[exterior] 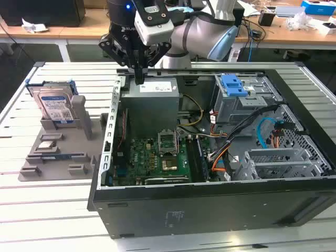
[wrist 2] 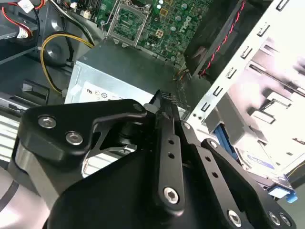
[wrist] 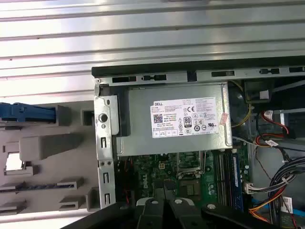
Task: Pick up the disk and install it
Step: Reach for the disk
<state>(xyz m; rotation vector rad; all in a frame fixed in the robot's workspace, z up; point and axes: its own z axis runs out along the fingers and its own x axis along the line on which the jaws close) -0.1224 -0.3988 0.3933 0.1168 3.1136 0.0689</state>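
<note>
The disk stands upright in a grey holder on the table, at the exterior view's left of the open computer case. It is a silver drive with a white-and-blue label in a blue carrier. In the first wrist view its blue carrier shows edge-on, and the second wrist view shows the disk beyond the case wall. My gripper hangs over the back corner of the case, above the grey power-supply box. It is shut with nothing between its fingers, and well apart from the disk. Both wrist views show the closed gripper.
Inside the case lie a green motherboard, bundled cables and metal drive cages. A smaller blue bracket sits on the far cage. The slatted metal table carries the case and holder. Cluttered desks stand behind.
</note>
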